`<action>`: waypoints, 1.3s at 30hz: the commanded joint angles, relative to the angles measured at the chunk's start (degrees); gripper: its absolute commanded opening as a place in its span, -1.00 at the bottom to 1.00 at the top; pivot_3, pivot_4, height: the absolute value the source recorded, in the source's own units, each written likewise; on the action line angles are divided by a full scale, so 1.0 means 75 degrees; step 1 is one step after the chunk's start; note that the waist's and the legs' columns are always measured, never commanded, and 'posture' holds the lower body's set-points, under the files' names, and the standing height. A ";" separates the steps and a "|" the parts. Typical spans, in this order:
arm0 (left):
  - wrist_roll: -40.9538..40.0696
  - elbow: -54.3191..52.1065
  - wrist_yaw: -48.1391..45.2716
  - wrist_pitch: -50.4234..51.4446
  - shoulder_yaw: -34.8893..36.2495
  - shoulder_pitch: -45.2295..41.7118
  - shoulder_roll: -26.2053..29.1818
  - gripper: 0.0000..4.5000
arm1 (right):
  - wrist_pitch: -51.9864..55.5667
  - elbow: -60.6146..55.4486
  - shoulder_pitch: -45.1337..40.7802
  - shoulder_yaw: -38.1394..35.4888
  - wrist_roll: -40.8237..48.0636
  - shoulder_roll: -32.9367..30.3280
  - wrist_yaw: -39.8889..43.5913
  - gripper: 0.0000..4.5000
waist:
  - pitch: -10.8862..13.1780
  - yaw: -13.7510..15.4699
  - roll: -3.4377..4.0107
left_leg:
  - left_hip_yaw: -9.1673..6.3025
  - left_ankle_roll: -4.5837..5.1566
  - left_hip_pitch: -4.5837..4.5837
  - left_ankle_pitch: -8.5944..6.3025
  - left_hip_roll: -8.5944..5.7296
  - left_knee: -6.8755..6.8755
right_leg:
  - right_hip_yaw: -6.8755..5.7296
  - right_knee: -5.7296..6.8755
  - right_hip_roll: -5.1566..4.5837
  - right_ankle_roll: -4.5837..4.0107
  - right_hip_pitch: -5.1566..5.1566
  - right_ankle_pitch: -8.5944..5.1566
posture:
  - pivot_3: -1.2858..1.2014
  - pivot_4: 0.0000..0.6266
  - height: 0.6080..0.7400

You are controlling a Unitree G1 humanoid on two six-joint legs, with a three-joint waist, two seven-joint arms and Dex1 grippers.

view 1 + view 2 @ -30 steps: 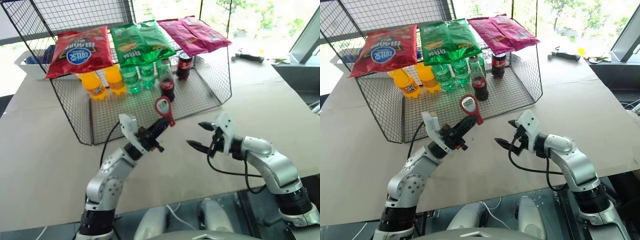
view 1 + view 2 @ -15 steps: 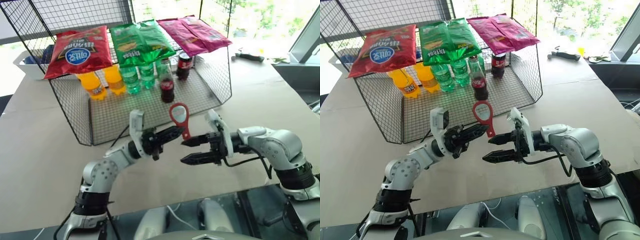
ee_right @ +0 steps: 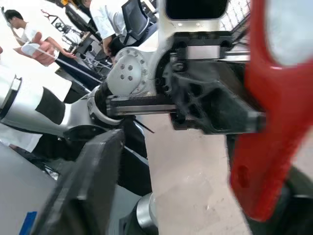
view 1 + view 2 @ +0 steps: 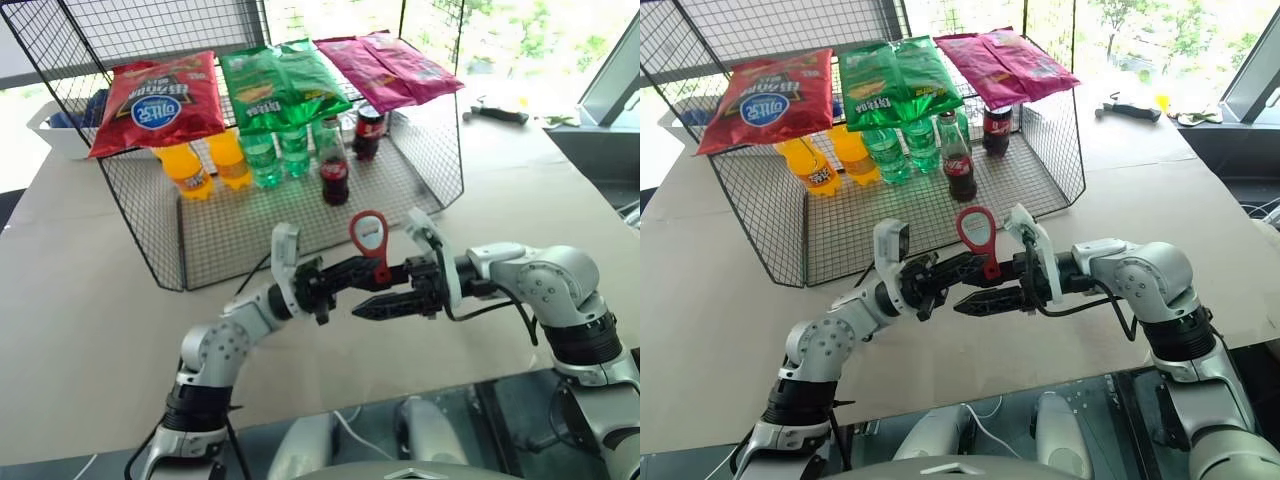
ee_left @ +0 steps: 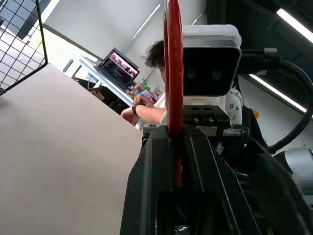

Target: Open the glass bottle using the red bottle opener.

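So there's this big table covered in plain brown paper point(image 4: 90, 300), and on its far half sits a black wire mesh rack point(image 4: 420, 170); three crisp bags lie on the rack's top, red point(image 4: 158, 100), green point(image 4: 280, 85) and magenta point(image 4: 385, 65). Under them, on the rack's floor, there's a row of drinks: two orange soda bottles point(image 4: 185, 168), a couple of green plastic bottles point(image 4: 262, 155), a shorter dark cola container with a red band point(image 4: 369, 131) further back; the small slim clear-glass cola bottle with the red cap point(image 4: 333, 160) stands upright at the front of that row, inside the rack, well apart from both arms.

Down in front, the two arms meet over the paper. The left gripper point(image 4: 358, 272) is clamped tight on the slim handle of the thin flat red bottle opener point(image 4: 369, 238), whose oval loop head sticks up above the fingers; the right gripper point(image 4: 380, 290) points straight at it from the other side, its two black fingers parted, with the opener's handle between them; can't tell if they touch it.
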 commanded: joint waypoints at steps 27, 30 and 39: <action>0.0146 -0.0343 -0.0004 0.0187 0.0039 0.0610 0.0369 0.83 | -0.1030 0.0010 0.0510 -0.0093 -0.0964 -0.0542 -0.0518 -1.00 | 0.0000 0.0000 0.0000 | 0.0002 0.0001 -0.0003 -0.0001 -0.0001 -0.0002 | 0.0001 -0.0001 0.0001 0.0000 -0.0005 0.0000 | 0.03 -0.52 1.00; 0.0654 -0.0311 0.0416 -0.0260 0.0175 0.0798 0.0345 0.99 | -0.1936 -0.0111 0.0892 -0.0242 -0.1759 -0.0626 -0.1045 -1.00 | 0.0002 0.0004 0.0000 | 0.0004 0.0000 -0.0005 0.0000 0.0001 -0.0006 | 0.0003 -0.0001 0.0000 0.0000 -0.0011 0.0000 | 0.03 -0.52 1.00; 0.3130 0.0839 0.2721 -0.2902 0.0786 -0.0166 -0.0354 0.99 | -0.4855 0.0183 0.1161 -0.0558 -0.4869 -0.0196 -0.3965 -1.00 | 0.0002 0.0059 -0.0001 | 0.0008 -0.0005 -0.0003 0.0002 -0.0001 -0.0002 | 0.0005 0.0008 0.0000 0.0002 -0.0012 0.0002 | 0.03 -0.52 1.00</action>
